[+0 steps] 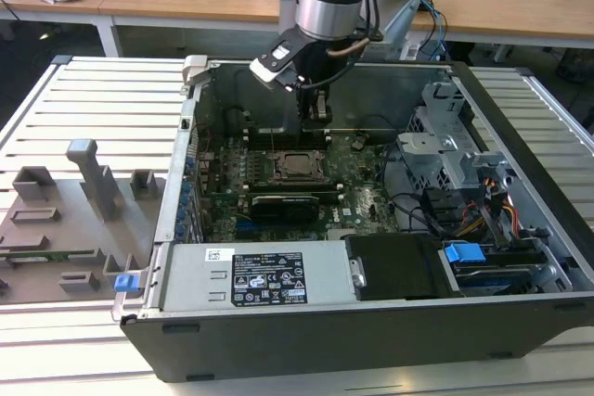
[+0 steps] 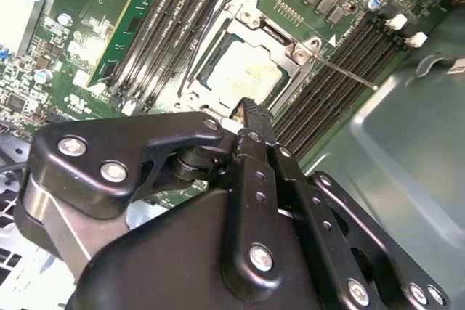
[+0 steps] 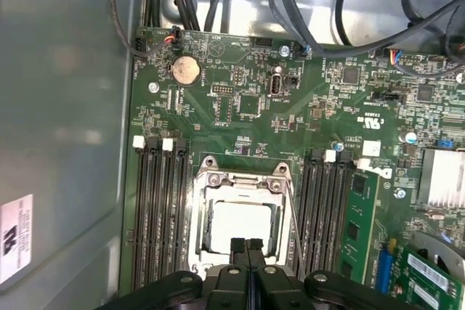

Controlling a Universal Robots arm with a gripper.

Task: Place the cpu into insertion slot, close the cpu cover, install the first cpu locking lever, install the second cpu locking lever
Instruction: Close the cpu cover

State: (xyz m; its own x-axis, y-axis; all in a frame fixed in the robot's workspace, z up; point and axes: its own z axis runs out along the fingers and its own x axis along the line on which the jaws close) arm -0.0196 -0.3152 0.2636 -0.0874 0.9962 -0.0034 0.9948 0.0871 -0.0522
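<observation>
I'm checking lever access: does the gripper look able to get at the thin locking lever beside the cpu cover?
Probably yes: the gripper sits over the cpu cover, and the locking lever beside it lies uncovered.

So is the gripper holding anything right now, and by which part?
Nothing is held. The gripper has its jaws shut together with nothing between them, above the edge of the cpu.

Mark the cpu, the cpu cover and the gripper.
cpu [image 3: 240, 219]: first wrist view, middle of pale top.
cpu cover [image 3: 240, 181]: first wrist view, one frame bar.
gripper [image 3: 245, 243]: first wrist view, between its fingertips.
</observation>
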